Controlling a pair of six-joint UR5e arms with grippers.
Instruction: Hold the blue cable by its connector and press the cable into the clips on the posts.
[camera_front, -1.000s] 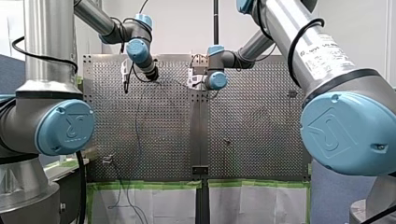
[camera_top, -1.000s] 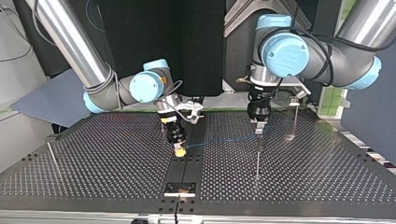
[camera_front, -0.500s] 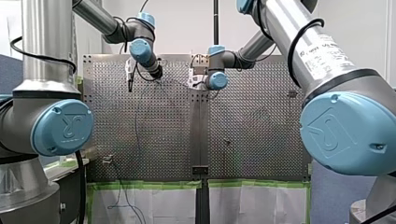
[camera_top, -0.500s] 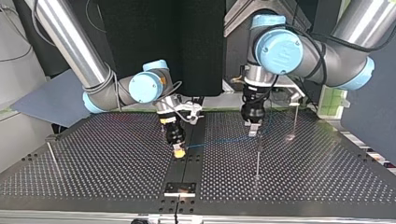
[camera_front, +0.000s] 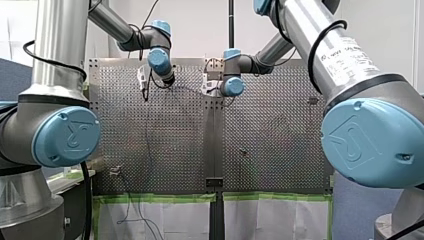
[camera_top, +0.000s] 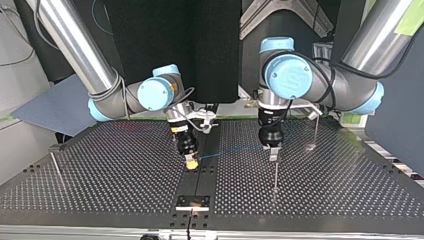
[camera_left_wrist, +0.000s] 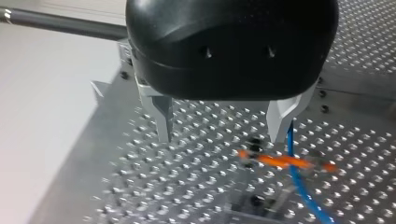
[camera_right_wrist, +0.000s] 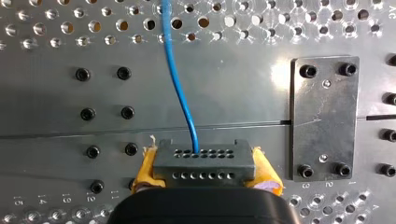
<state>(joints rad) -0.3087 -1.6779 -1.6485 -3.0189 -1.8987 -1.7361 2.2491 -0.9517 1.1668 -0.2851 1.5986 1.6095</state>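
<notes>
Blue cable (camera_right_wrist: 180, 93) rises out of a dark connector (camera_right_wrist: 204, 164), at the desk's (camera_top: 125, 170) centre seam. My right end effector (camera_right_wrist: 204, 176) is clamped on it with yellow pads (camera_right_wrist: 145, 170); the connector's lower part is hidden by the black housing. In the top view the cable runs as a faint line to my left end effector (camera_top: 272, 152), over a thin post (camera_top: 275, 175). Its metal fingers (camera_left_wrist: 161, 116) are apart, with the cable beside one. An orange piece (camera_left_wrist: 280, 161) is too blurred to identify.

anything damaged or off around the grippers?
Only the right gripper's yellow pads: their edges beside the connector look frayed. The blue cable leaves the connector without a kink; the left gripper is open, holding nothing.
</notes>
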